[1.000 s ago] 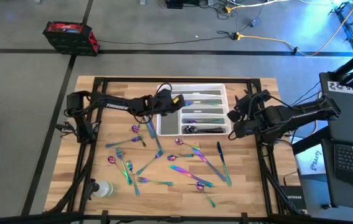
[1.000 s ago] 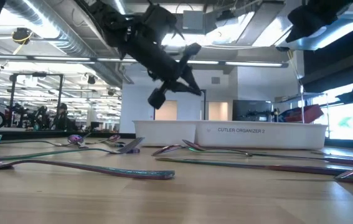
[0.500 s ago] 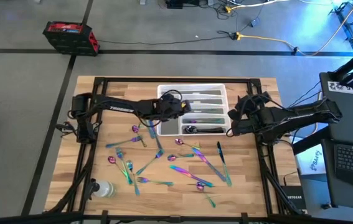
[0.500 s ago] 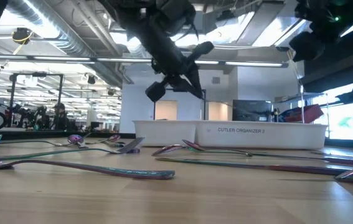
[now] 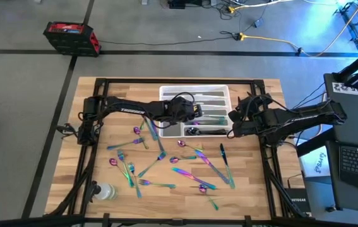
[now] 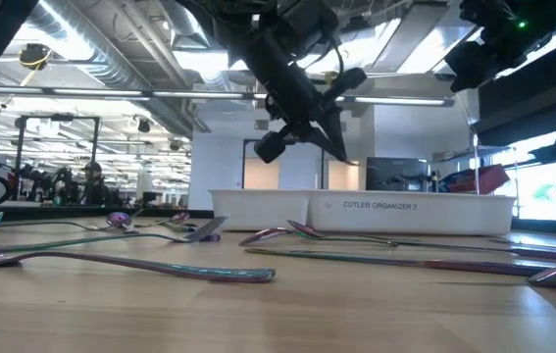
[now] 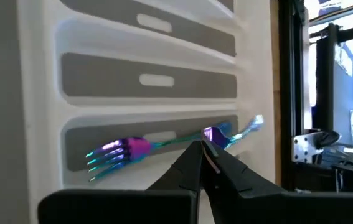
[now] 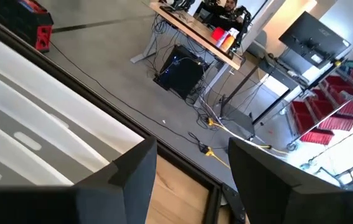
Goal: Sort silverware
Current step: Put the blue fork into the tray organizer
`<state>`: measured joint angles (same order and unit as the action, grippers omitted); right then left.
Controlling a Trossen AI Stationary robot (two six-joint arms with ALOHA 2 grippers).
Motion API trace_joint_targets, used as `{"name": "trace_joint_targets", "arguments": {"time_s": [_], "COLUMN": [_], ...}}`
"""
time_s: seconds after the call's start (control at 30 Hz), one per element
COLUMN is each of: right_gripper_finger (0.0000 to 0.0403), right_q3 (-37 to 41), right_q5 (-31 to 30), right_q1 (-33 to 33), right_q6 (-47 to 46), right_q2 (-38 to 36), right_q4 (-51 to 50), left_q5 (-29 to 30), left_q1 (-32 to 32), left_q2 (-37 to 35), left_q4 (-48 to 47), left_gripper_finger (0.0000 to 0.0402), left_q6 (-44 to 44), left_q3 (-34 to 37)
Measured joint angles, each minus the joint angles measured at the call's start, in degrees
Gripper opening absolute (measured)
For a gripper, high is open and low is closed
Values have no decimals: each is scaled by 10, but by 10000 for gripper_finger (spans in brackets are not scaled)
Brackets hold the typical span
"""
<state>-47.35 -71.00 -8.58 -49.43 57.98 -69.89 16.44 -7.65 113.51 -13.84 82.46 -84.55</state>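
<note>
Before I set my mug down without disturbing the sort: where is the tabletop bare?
Bare wood lies along the near right corner and the far left corner beside the cutlery organizer. The middle is crowded with scattered silverware; a clear bottle fills the near left corner.

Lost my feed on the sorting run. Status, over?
Left claw shut, over the tray, gripping a fork above a slot. Right claw open, empty, beside the tray. More silverware loose on the table. Nothing blocking.

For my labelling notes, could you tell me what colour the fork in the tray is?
Iridescent: pink-purple tines, teal-blue handle on the fork, clearest in the left wrist view.
</note>
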Motion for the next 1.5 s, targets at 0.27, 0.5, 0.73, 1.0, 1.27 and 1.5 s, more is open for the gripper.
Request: {"name": "trace_joint_targets", "arguments": {"time_s": [0.27,0.5,0.73,1.0,1.27,1.5], "right_gripper_finger": [183,183,183,183,183,183], "right_q3": [0,0,0,0,0,0], "right_q5": [-4,-10,-10,-10,-8,-5], "right_q1": [0,0,0,0,0,0], "right_q6": [3,8,48,49,49,49], "right_q2": [0,0,0,0,0,0], "right_q4": [11,49,74,73,74,74], "left_q5": [-18,-37,-39,-35,-41,-44], "left_q1": [-3,-3,-6,-12,-12,-8], "left_q2": [7,22,26,26,26,26], "left_q4": [0,-1,-2,-2,2,14], "left_gripper_finger": [0,0,0,0,13,44], "left_q6": [-6,-1,2,-14,-15,-15], "left_q3": [0,-3,-4,-4,-4,-4]}}
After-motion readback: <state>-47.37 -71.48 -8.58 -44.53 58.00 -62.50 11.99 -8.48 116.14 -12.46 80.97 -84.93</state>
